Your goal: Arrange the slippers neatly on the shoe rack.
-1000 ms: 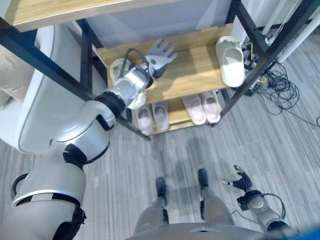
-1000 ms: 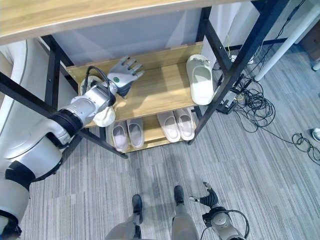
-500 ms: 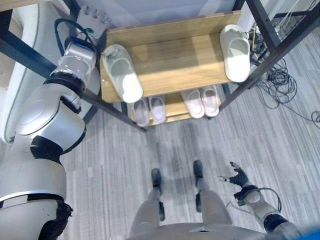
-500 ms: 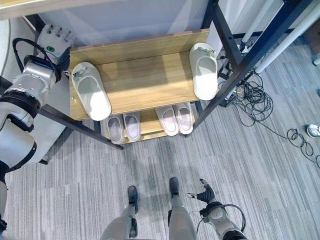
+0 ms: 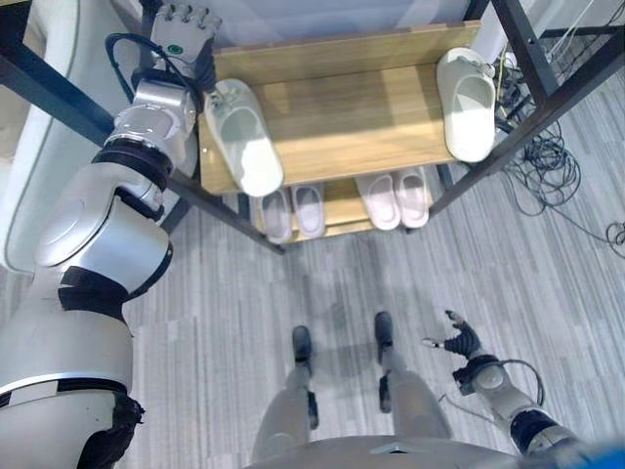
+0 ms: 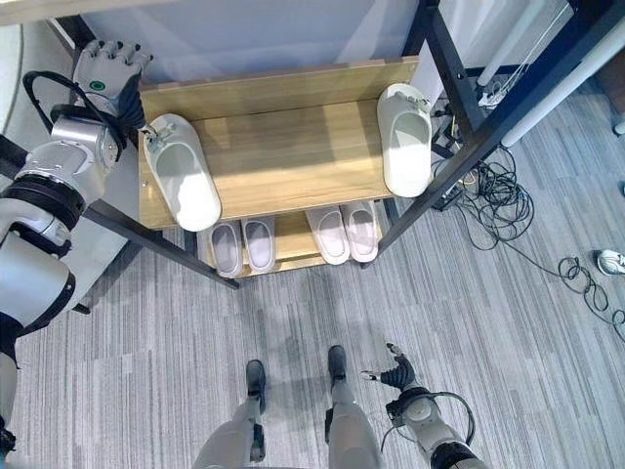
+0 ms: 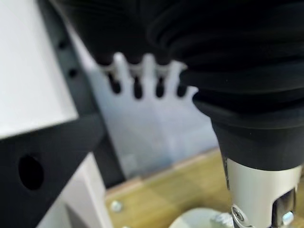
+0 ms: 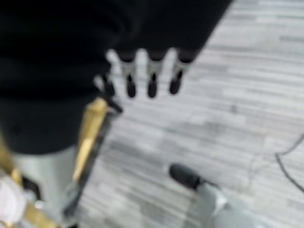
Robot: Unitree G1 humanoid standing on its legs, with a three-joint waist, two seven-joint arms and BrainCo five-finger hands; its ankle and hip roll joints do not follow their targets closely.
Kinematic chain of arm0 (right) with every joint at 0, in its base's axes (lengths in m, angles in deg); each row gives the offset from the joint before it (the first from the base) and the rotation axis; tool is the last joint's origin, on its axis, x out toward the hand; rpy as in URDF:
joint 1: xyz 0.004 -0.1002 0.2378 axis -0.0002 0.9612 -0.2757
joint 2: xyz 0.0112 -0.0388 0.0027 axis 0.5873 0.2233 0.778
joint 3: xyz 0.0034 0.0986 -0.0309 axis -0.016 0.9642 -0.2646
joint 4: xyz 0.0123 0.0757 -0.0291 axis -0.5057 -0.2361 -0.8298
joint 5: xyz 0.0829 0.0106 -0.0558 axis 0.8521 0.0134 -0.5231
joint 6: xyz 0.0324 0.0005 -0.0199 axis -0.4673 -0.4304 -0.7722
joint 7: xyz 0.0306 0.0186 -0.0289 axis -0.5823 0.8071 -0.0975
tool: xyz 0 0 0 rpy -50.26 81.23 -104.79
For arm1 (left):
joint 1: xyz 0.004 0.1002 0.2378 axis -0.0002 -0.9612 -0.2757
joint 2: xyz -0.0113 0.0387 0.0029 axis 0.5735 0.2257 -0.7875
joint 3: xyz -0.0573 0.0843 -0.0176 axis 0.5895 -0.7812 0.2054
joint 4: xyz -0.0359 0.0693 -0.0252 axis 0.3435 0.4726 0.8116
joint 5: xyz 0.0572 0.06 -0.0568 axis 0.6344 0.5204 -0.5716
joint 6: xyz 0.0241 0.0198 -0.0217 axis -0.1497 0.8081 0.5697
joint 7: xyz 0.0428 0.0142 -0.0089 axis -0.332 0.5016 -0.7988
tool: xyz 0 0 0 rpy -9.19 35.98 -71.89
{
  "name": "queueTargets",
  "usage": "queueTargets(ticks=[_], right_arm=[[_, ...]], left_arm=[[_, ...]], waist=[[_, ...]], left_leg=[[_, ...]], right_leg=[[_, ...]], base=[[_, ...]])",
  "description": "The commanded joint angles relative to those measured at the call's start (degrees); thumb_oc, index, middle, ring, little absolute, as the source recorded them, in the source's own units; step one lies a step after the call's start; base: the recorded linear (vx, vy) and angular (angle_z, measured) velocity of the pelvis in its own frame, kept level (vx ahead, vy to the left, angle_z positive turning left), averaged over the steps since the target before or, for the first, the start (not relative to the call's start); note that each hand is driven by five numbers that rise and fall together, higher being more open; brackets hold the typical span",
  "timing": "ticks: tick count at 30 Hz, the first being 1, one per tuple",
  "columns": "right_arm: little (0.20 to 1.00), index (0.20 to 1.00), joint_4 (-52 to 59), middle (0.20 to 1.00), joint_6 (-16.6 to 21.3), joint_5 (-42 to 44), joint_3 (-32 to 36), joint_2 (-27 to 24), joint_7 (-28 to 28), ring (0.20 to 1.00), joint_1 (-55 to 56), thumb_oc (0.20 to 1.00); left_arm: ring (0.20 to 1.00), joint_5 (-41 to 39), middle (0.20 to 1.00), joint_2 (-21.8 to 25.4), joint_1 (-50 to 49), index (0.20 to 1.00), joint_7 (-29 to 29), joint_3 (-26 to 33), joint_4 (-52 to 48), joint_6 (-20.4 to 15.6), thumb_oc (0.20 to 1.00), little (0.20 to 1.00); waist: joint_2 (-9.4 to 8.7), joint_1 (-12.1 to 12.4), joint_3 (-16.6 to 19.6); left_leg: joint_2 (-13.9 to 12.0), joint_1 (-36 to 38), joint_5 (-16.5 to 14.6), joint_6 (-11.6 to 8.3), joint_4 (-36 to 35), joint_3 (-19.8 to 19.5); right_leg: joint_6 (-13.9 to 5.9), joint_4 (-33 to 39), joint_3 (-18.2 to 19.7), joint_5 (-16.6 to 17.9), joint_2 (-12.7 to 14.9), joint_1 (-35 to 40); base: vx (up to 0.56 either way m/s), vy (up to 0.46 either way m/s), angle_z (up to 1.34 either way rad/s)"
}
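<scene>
Left hand (image 6: 105, 66): fingers straight, empty, moved left from over the left slipper (image 6: 182, 184) at 10 o'clock on the shoe rack (image 6: 293, 156). Right hand (image 6: 398, 373): relaxed, empty, low at 5 o'clock. Right slipper (image 6: 404, 150): unmoved.

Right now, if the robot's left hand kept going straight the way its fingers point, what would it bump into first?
Probably the pale grey back panel behind the wooden shoe rack shelf. The left hand is open beside the shelf's left end, fingers aimed at that panel; depth is unclear.
</scene>
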State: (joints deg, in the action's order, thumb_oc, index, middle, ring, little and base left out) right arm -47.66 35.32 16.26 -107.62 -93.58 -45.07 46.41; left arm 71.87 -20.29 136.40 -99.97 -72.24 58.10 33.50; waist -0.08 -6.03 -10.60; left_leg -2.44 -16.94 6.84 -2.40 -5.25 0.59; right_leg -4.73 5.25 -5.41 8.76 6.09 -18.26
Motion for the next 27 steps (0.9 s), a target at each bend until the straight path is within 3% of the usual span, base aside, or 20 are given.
queueTargets(ticks=[1, 8, 16, 19, 21, 27], right_arm=[[1.000, 1.000, -0.96, 1.000, 0.50, 0.51, 1.00, 0.30, 0.41, 1.000, -0.40, 1.000], [1.000, 1.000, -2.79, 1.000, 0.48, 0.36, 1.50, 0.48, 0.61, 1.000, 0.11, 1.000], [1.000, 1.000, -5.02, 1.000, 0.80, -0.43, 2.06, 0.69, 1.14, 1.000, 1.56, 1.000], [1.000, 1.000, -5.53, 1.000, 1.02, -0.79, 2.11, 0.94, 1.64, 1.000, 1.76, 1.000], [1.000, 1.000, -5.37, 1.000, 1.09, -0.77, 2.53, 0.79, 2.19, 1.000, 2.03, 1.000], [1.000, 1.000, -4.73, 1.000, 1.10, -0.32, 3.28, 0.67, 2.49, 1.000, 2.21, 1.000]], left_arm=[[1.000, -0.82, 1.000, 0.71, 1.41, 1.000, -2.87, 3.44, 3.13, 0.35, 1.000, 1.000], [1.000, 0.29, 1.000, -0.49, -0.86, 1.000, -4.18, 3.40, 1.68, -0.32, 1.000, 1.000], [1.000, -2.14, 1.000, -0.45, -5.55, 1.000, -7.33, 5.88, -3.79, -4.18, 1.000, 1.000], [1.000, -0.74, 1.000, -3.81, -5.04, 1.000, -8.45, 5.72, -5.22, -3.19, 1.000, 1.000], [1.000, 1.11, 1.000, -8.58, -4.60, 1.000, -8.92, 6.05, -7.28, -2.27, 1.000, 1.000], [1.000, 0.99, 1.000, -10.79, -5.95, 1.000, -9.43, 7.25, -9.66, -2.80, 1.000, 1.000]], waist=[[-0.15, 1.77, -0.96], [0.71, 1.49, 0.35], [2.14, 1.06, 1.72], [2.33, 0.87, 1.80], [2.41, 0.48, 1.58], [2.70, 0.17, 1.51]], left_leg=[[0.25, -0.41, -2.86, -2.08, 0.25, -3.17], [0.10, 0.70, -3.15, -2.22, 0.25, -2.65], [0.23, 1.09, -3.30, -2.26, 0.25, -1.80], [0.19, 0.99, -3.27, -2.23, 0.25, -1.64], [0.18, 0.89, -3.21, -2.23, 0.25, -1.53], [0.22, 0.57, -3.12, -2.29, 0.25, -1.51]], right_leg=[[-6.76, -1.81, -0.13, -3.64, 4.39, 2.77], [-6.81, -2.02, 0.02, -3.97, 4.59, 3.44], [-6.81, -1.91, 0.83, -3.91, 4.71, 3.48], [-6.72, -1.89, 1.00, -3.91, 4.73, 3.39], [-6.58, -1.91, 1.07, -4.00, 4.65, 3.25], [-6.38, -1.92, 1.23, -4.08, 4.53, 2.98]], base=[[0.00, 0.000, 0.00], [0.00, -0.004, 0.00], [0.00, -0.011, -0.02], [0.00, 0.000, 0.00], [0.00, -0.012, -0.04], [0.00, -0.015, -0.11]])
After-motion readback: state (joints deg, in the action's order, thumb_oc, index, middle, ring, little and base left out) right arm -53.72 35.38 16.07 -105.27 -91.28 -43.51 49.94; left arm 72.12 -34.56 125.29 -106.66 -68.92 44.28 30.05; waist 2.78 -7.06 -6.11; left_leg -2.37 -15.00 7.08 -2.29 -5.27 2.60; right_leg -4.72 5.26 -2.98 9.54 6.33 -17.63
